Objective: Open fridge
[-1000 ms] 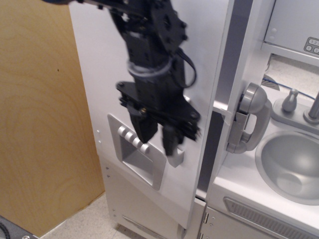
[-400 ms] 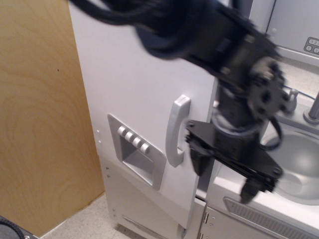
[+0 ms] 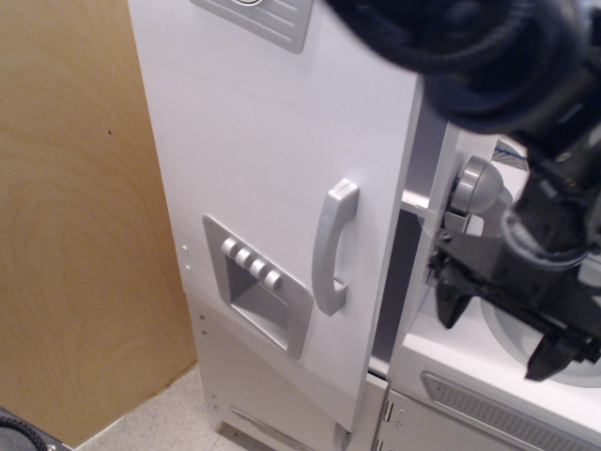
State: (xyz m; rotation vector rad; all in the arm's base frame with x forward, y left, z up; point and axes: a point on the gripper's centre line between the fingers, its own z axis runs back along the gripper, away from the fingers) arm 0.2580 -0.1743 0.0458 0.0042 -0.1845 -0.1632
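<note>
One black claw (image 3: 502,331) is hanging open and empty, I think, with the fridge (image 3: 272,169) handle (image 3: 333,246) standing upright to its left.

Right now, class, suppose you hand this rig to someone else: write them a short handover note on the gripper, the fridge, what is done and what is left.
Gripper: open, holding nothing, hanging over the counter right of the fridge, in front of the sink.
Fridge door: ajar, with a dark gap showing along its right edge. Its curved handle is free and untouched; the dispenser panel sits to its left.
Done: the door is cracked open.
Left: probably swing the door wider, since no shelves show yet. The grey phone hangs close to the arm, so mind it.
</note>
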